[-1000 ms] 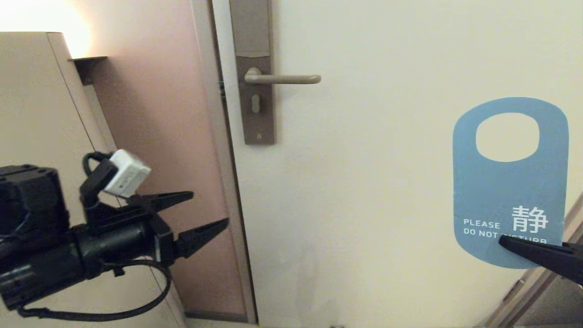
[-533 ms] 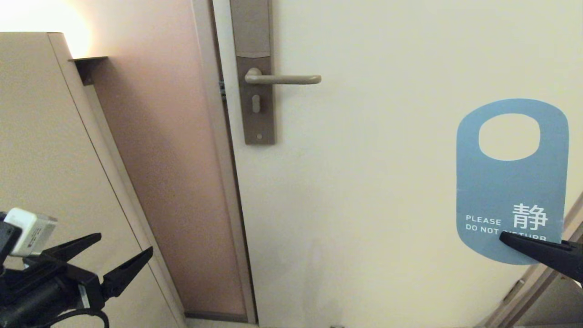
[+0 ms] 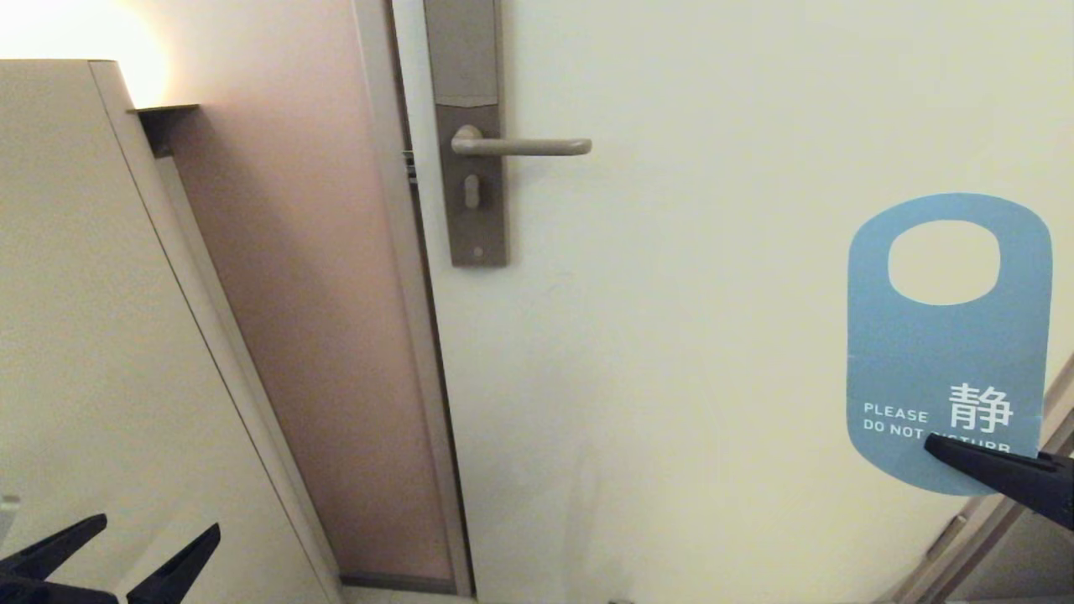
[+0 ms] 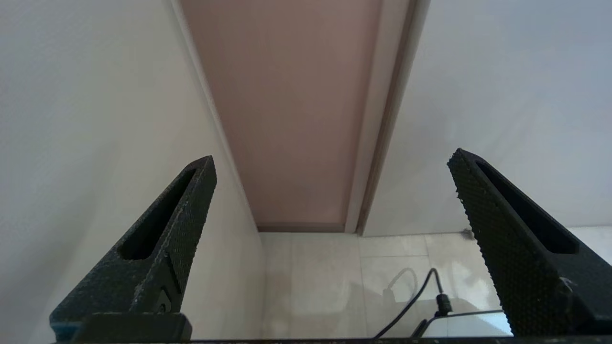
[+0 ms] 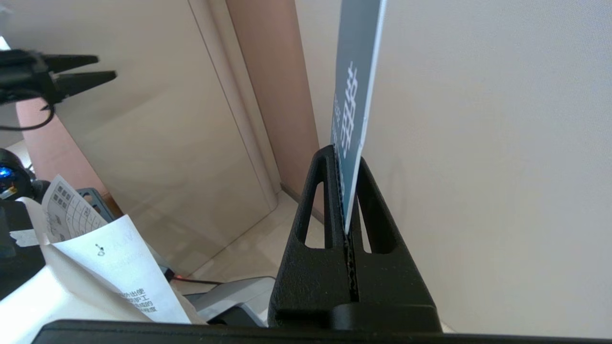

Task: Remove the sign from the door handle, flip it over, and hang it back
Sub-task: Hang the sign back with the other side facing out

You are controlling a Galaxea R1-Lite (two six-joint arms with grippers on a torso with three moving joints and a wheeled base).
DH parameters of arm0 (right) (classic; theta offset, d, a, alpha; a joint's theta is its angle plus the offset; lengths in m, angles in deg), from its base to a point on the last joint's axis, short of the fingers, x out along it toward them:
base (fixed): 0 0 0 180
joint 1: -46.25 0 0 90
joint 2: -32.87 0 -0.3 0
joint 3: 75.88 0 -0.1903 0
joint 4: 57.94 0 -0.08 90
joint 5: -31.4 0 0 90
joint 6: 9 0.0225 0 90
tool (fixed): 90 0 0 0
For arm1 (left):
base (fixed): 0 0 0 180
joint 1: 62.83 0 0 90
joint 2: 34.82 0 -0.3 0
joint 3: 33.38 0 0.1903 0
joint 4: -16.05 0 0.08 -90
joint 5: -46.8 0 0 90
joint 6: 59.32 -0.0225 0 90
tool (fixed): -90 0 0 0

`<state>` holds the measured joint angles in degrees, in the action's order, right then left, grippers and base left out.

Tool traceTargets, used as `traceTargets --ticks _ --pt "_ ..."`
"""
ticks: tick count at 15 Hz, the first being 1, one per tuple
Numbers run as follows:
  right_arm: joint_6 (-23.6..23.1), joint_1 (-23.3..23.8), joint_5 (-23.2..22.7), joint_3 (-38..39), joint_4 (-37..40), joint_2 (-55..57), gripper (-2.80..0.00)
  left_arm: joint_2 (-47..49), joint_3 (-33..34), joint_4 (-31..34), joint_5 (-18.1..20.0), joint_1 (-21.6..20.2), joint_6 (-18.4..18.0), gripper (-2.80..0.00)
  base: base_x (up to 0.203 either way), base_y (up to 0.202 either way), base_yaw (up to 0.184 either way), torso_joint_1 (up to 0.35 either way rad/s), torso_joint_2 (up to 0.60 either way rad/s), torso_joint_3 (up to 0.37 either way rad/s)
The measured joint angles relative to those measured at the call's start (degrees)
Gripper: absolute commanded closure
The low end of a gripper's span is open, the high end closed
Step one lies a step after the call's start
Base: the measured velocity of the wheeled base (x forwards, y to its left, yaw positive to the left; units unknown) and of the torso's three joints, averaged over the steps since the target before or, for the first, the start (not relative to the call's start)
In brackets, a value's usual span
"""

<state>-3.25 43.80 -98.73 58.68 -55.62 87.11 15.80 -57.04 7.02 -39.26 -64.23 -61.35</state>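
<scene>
Right gripper (image 3: 940, 443) clamped flat on the bottom edge of the sign (image 3: 940, 369). Above those fingers, held upright, long axis vertical, oval hole at the top, blue "PLEASE DO NOT DISTURB" face turned toward the head camera. Edge-on in the right wrist view, rising straight out of the closed fingertips (image 5: 330, 162), close to the pale door (image 3: 713, 335) behind it. Well apart from the door handle (image 3: 520, 146), up and to the left of the right gripper, bare, lever horizontal. Left gripper (image 3: 155, 535) low and far to the left, fingers spread, holding nothing.
</scene>
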Motion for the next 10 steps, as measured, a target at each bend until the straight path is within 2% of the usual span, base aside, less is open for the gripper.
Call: traceTargets --ticks 4,6,10 --pt "0.02 0.03 0.04 0.02 0.0 -0.34 0.0 -12.43 0.13 12.41 -0.46 -0.3 -0.09 -2.8 0.0 0.0 0.0 0.0 0.0 0.0" --pt "-0.02 0.04 0.03 0.08 0.0 -0.73 0.0 -18.64 0.13 19.59 -2.56 -0.33 -0.16 -2.8 0.0 0.0 0.0 0.0 0.0 0.0" --pt "-0.06 0.04 1.58 0.8 0.05 -2.32 0.0 -30.22 0.13 28.09 -3.5 -0.07 -0.72 -2.8 0.0 0.0 0.0 0.0 0.0 0.0"
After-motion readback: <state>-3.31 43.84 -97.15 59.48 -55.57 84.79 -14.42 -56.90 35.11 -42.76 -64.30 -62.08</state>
